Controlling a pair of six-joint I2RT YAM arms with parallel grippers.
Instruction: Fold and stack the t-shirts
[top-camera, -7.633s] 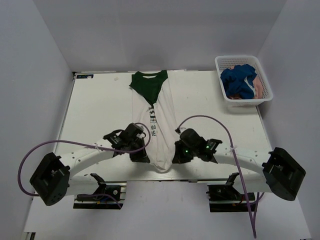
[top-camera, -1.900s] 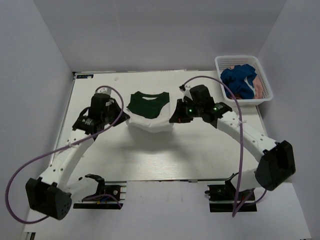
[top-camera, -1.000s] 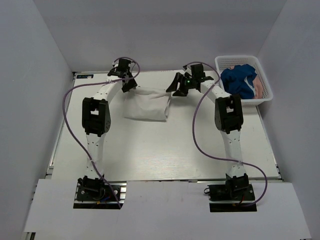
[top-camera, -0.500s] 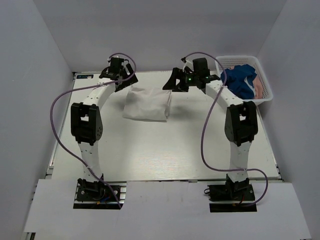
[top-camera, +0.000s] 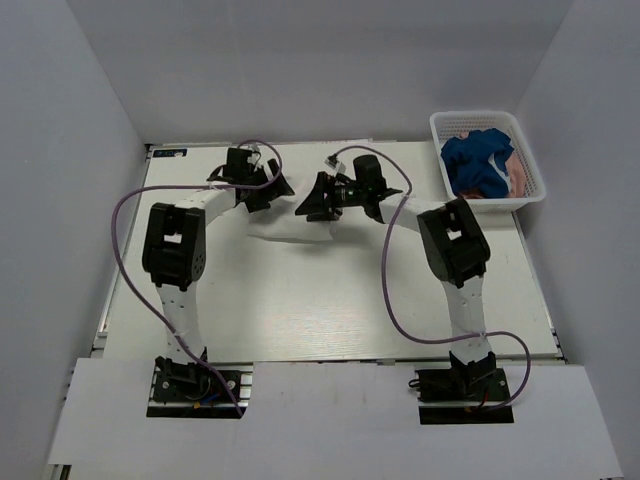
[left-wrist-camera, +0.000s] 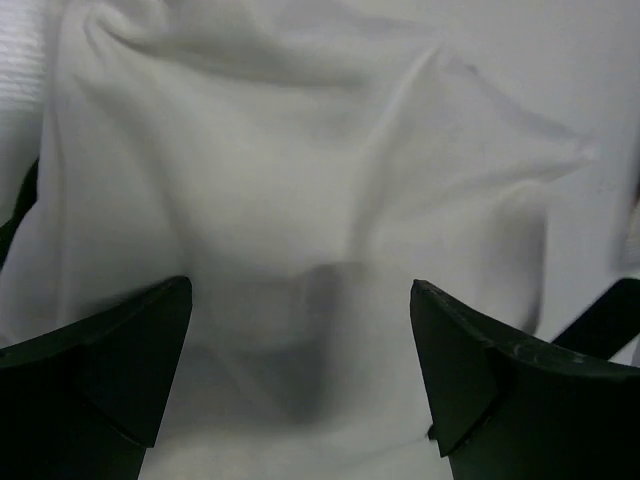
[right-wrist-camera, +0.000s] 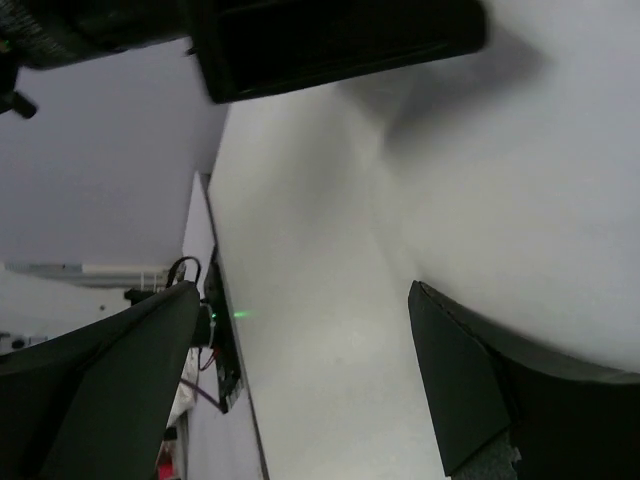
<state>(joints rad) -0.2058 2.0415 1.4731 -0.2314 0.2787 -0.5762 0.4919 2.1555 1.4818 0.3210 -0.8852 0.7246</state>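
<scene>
The cream t-shirt (top-camera: 290, 230) lies folded into a small rectangle at the far middle of the table, plain side up. My left gripper (top-camera: 272, 190) hovers over its far left part, open and holding nothing. In the left wrist view, rumpled cream cloth (left-wrist-camera: 300, 180) fills the frame beyond the open left gripper (left-wrist-camera: 300, 370). My right gripper (top-camera: 308, 203) is open over the shirt's far right part. The right wrist view shows the open right gripper (right-wrist-camera: 305, 380) with pale cloth (right-wrist-camera: 520, 200) to its right. A blue t-shirt (top-camera: 478, 160) and a pink one (top-camera: 520, 178) lie bunched in the basket.
The white mesh basket (top-camera: 440, 135) stands at the table's far right corner. Both arms reach up from the near edge and bend inward, with purple cables (top-camera: 390, 290) looping beside them. Bare tabletop (top-camera: 320, 300) lies between the shirt and the arm bases.
Both grippers have opened and let go of the shirt's far corners. They then moved inward toward each other, over the folded shirt.
</scene>
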